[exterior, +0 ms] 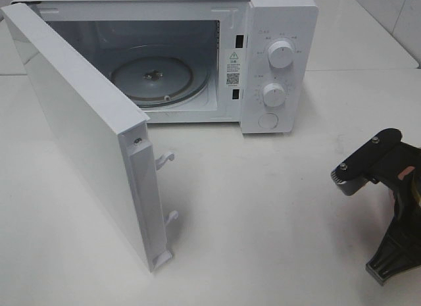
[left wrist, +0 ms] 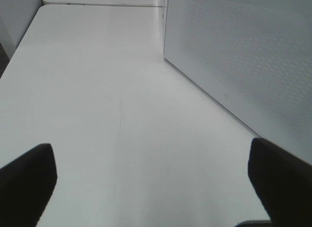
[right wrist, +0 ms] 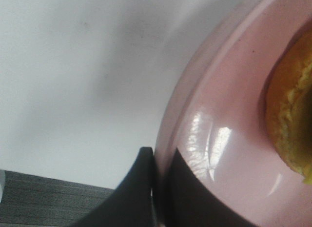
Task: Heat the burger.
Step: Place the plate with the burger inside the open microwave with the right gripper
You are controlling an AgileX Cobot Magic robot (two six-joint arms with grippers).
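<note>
Only an edge of the burger (right wrist: pixel 292 114), golden-brown and crumbly, shows in the right wrist view, where it sits on a round pink plate (right wrist: pixel 229 90). My right gripper (right wrist: pixel 163 190) is shut on the plate's rim, one dark finger under it and one on top. In the exterior high view my right arm (exterior: pixel 388 201) stands at the right edge; plate and burger lie outside that view. My left gripper (left wrist: pixel 151 188) hangs open over bare table, its fingers (left wrist: pixel 27 183) far apart with nothing between them.
The white microwave (exterior: pixel 279 29) stands at the back, its door (exterior: pixel 79 135) swung wide toward the front left. A glass turntable (exterior: pixel 154 79) lies inside the cavity. The door's outer face (left wrist: pixel 243 66) runs alongside my left gripper. A white table (exterior: pixel 263 207) lies in front.
</note>
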